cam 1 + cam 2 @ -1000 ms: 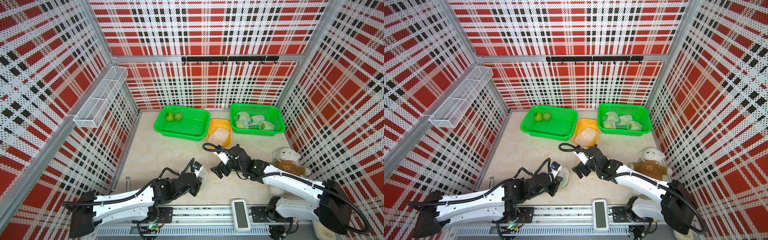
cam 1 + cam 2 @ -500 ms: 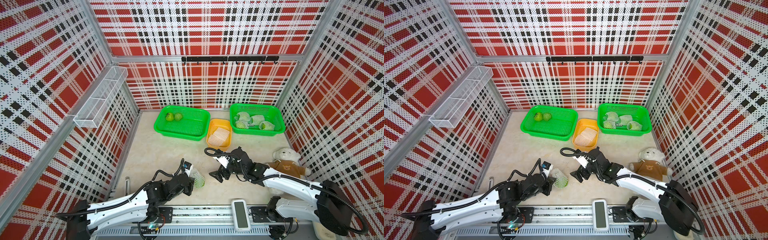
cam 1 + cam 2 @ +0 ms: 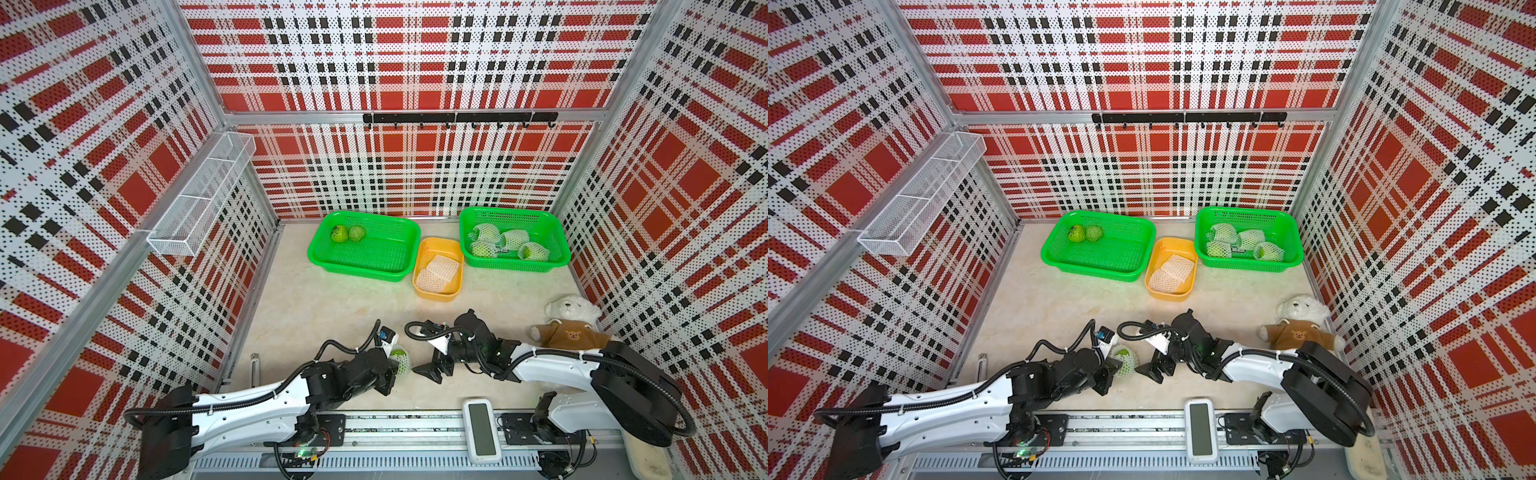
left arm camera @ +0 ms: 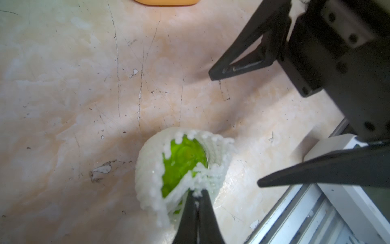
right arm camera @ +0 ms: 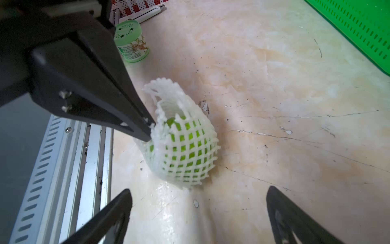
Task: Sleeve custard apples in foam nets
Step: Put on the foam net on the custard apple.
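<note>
A custard apple sits inside a white foam net on the table near the front rail; both top views show that net. My left gripper is shut on the net's rim, and the right wrist view shows its fingertips pinching the mesh edge. My right gripper stands open just to the right of the fruit, holding nothing. Two bare custard apples lie in the left green basket. Flat foam nets lie in a yellow tray.
The right green basket holds several sleeved fruits. A white plush bear sits at the right. A small green jar stands near the front-left rail. A white device lies on the front rail, and a wire shelf hangs on the left wall.
My left arm has drawn the netted fruit slightly toward the front and down onto the table. My right gripper has come down and toward the front beside it, still open.
</note>
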